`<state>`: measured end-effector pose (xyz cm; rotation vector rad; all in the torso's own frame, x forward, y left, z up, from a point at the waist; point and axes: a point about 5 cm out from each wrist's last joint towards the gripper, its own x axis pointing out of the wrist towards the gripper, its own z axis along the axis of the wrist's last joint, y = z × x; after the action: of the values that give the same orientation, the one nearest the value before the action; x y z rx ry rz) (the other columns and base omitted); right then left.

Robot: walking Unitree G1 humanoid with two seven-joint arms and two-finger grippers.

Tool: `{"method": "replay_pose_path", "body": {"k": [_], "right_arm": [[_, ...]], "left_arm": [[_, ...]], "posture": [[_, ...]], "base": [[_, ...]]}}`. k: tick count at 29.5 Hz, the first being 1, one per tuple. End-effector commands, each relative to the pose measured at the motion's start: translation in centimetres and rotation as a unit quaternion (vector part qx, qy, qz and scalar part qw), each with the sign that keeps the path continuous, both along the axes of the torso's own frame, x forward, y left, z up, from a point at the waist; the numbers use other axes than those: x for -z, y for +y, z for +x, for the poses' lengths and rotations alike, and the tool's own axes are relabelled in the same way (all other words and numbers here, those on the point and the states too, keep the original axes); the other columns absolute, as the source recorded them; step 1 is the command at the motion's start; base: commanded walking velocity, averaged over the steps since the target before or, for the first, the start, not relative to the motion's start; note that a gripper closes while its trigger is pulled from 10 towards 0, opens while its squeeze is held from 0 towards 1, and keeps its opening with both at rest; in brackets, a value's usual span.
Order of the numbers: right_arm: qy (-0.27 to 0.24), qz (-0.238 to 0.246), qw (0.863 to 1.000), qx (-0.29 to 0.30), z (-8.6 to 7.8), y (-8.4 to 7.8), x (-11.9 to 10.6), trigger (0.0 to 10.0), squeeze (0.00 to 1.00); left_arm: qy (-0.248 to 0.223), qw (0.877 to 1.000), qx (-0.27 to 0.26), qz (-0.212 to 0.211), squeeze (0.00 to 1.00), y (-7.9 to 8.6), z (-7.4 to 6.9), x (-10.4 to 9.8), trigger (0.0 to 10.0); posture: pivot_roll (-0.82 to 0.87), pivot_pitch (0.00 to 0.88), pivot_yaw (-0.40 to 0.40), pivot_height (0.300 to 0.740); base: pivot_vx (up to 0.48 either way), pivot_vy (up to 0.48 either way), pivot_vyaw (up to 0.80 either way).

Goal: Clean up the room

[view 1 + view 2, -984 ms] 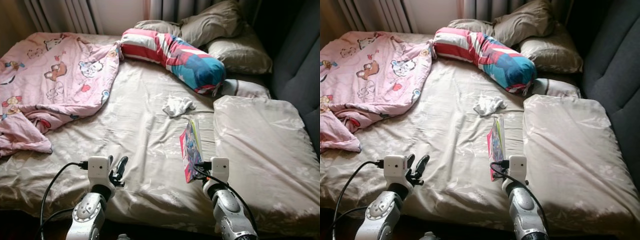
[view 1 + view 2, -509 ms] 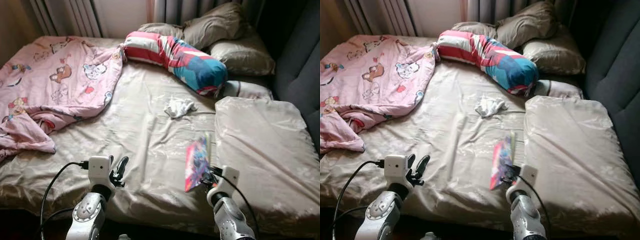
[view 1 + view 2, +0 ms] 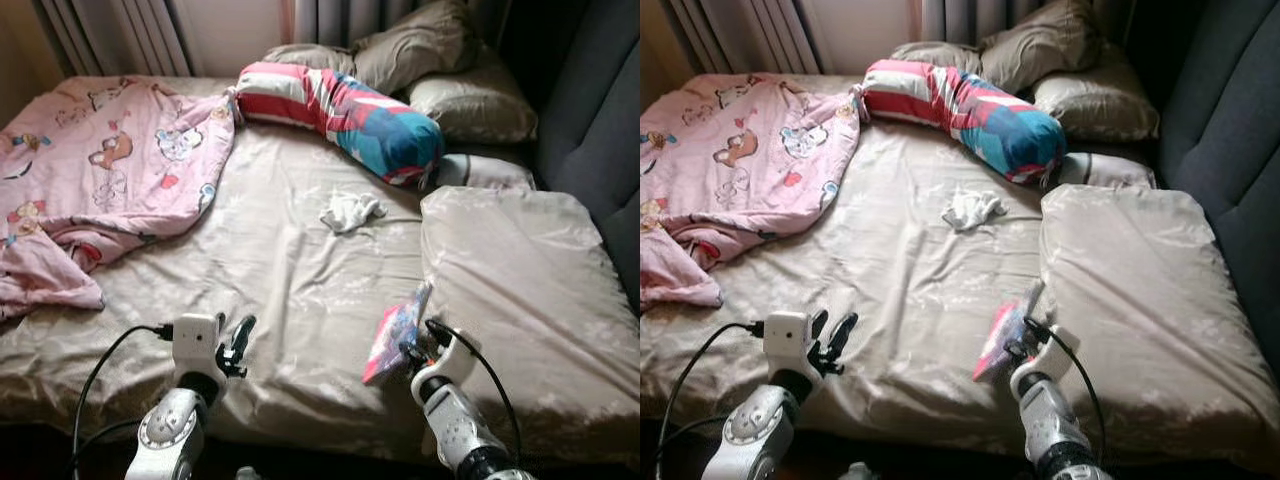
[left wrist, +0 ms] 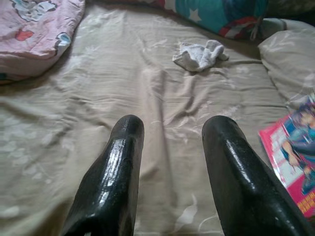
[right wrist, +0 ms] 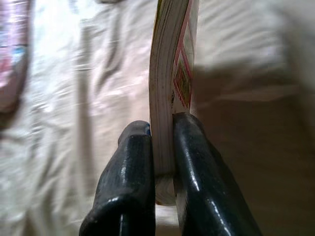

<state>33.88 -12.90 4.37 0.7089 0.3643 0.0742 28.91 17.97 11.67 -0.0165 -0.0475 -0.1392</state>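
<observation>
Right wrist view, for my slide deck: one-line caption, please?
Right gripper jaws clamped on a thin book, held edge-on above the beige bedsheet.

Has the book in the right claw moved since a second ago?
Yes. The book has leaned further over, still above the bed in roughly the same spot; the right claw is clamped on it.

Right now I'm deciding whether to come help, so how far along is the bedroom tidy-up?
Early, by the look of it. In hand: the right gripper has its fingers shut on a comic book, lifted off the bed. Left: a white cloth lies mid-bed, the pink blanket is bunched up, the striped bolster lies askew. The left gripper is open, holding nothing.
</observation>
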Motion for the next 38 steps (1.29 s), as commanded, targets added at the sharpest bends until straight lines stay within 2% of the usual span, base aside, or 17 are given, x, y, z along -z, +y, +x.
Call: {"method": "replay_pose_path", "body": {"k": [1, 4, 13, 23, 24, 26, 27, 28, 38], "right_arm": [[-0.022, 0.025, 0.999, -0.02, 0.3, 0.7, -0.6, 10.0, 0.0], [-0.034, 0.031, 0.998, -0.038, 0.4, 1.0, -0.9, 10.0, 0.0], [0.034, 0.006, 0.999, 0.017, -0.6, -0.9, 1.1, 10.0, 0.0], [0.029, -0.008, 0.999, 0.025, 0.1, -1.5, 0.3, 10.0, 0.0], [0.028, -0.008, 0.999, 0.026, 0.2, -1.6, 0.2, 10.0, 0.22], [0.027, -0.008, 0.999, 0.026, 0.2, -1.6, 0.2, 10.0, 0.22], [0.026, -0.01, 0.999, 0.026, 0.2, -1.7, 0.1, 10.0, 0.88], [0.025, -0.012, 0.999, 0.025, 0.2, -1.7, 0.1, 10.0, 1.0], [0.033, -0.035, 0.998, 0.044, 0.0, -2.3, 0.5, 10.0, 1.0]], "left_arm": [[0.013, 1.0, -0.001, 0.004, 0.0, 0.3, -0.7, 0.4, 10.0], [0.017, 1.0, 0.001, 0.006, 0.0, 0.2, -0.9, 0.5, 10.0], [0.027, 1.0, 0.003, 0.011, 0.0, 0.3, -1.8, 0.4, 10.0], [0.034, 0.999, 0.002, 0.015, 0.0, 0.4, -2.1, 0.2, 10.0], [0.034, 0.999, 0.003, 0.015, 0.0, 0.4, -2.1, 0.2, 10.0], [0.034, 0.999, 0.003, 0.015, 0.0, 0.4, -2.1, 0.2, 10.0], [0.035, 0.999, 0.003, 0.014, 0.0, 0.3, -2.0, 0.2, 10.0], [0.035, 0.999, 0.004, 0.014, 0.0, 0.3, -1.9, 0.1, 10.0], [0.036, 0.999, 0.006, 0.013, 0.0, 0.2, -1.8, 0.1, 10.0]], "posture": [[0.15, 0.301, 0.031, 0.656], [0.15, 0.305, 0.033, 0.656], [0.19, 0.347, 0.05, 0.656], [0.19, 0.362, 0.054, 0.656], [0.19, 0.362, 0.054, 0.656], [0.19, 0.362, 0.054, 0.656], [0.19, 0.36, 0.053, 0.656], [0.19, 0.358, 0.053, 0.656], [0.18, 0.36, 0.056, 0.656]], "base": [[0.0, 0.0, 0.0], [0.0, 0.0, 0.0], [0.0, 0.0, 0.0], [0.0, 0.0, 0.0], [0.0, 0.0, 0.0], [0.0, 0.0, 0.0], [0.0, 0.0, 0.0], [0.0, 0.0, 0.0], [0.0, 0.0, 0.0]]}}
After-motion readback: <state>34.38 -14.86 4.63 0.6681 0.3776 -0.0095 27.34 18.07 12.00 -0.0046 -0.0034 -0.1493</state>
